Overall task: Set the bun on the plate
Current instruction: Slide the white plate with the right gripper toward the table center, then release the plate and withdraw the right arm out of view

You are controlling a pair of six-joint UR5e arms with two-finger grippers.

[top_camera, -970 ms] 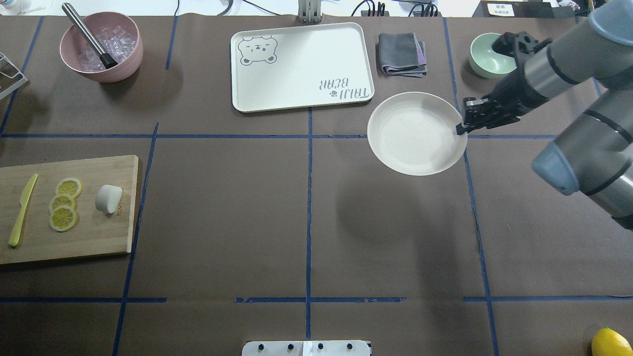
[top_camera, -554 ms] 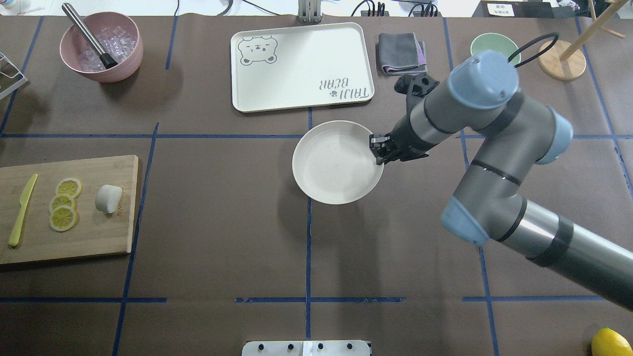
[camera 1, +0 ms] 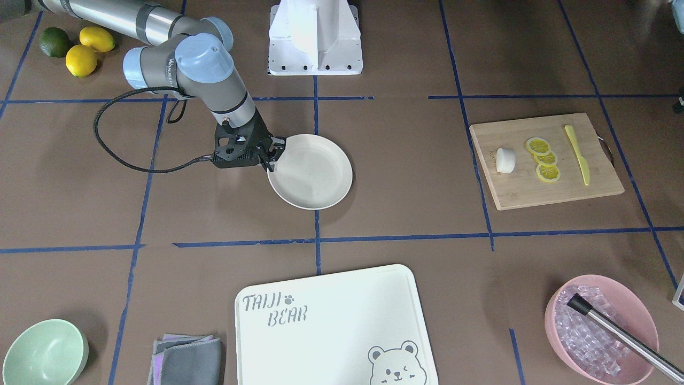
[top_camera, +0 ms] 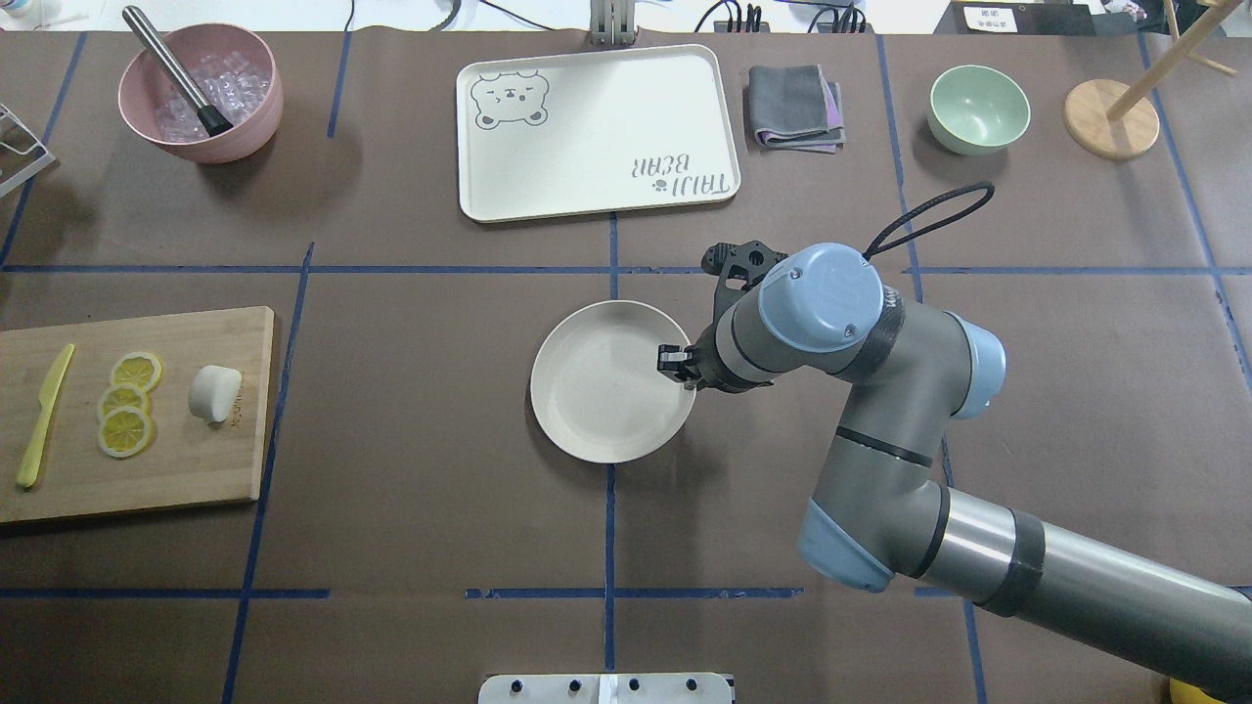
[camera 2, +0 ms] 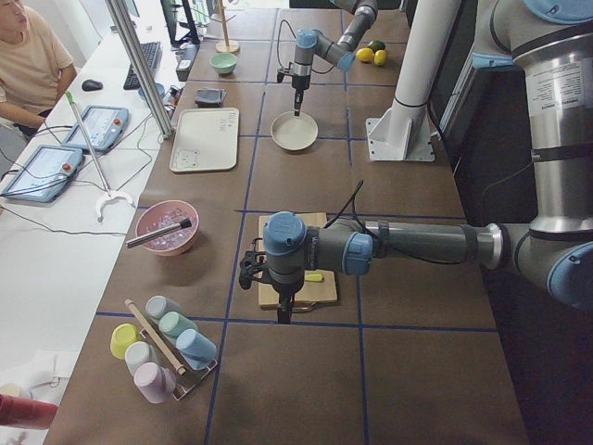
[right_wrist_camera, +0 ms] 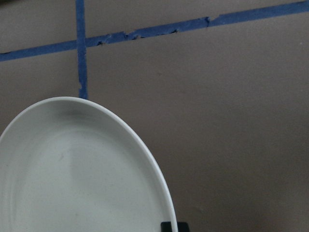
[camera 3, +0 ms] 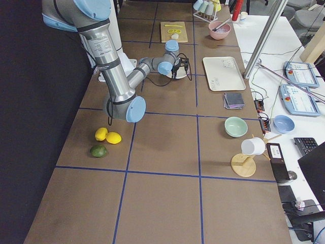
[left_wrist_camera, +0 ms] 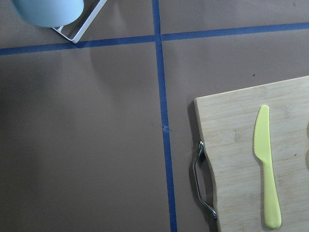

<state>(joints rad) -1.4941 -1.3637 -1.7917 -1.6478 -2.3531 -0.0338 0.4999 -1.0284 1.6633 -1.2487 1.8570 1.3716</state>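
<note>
**Right gripper** [top_camera: 675, 360]: fingers clamped on the right-hand rim of the plate [top_camera: 597, 391]. From overhead the wrist covers most of the gripper, and the front view shows the fingertips [camera 1: 271, 159] at the rim. Whether the plate rests on the table or hangs just above it cannot be told.

**Plate:** near the table's middle, across the central blue tape line. Bare brown paper lies on every side. The bear-print tray [top_camera: 597, 132] beyond it is the nearest item and stands apart.

**Bun** [top_camera: 214, 392]: on the wooden cutting board [top_camera: 196, 469] at the robot's left end of the table. It is near the board's inner edge, just beside three lemon slices [top_camera: 127, 401], with a yellow knife [top_camera: 44, 416] farther out. It is well apart from the plate, with open table between.

**Left gripper** [camera 2: 283, 311]: seen only from the side, hanging by the board's outer end. Whether its jaws are apart or together cannot be told. Its wrist camera shows no fingers.

**Far edge:** pink bowl of ice [top_camera: 201, 93], folded cloth [top_camera: 794, 106], mint-green bowl [top_camera: 978, 108].

**Cut off:** the overhead view's left border clips the board.
</note>
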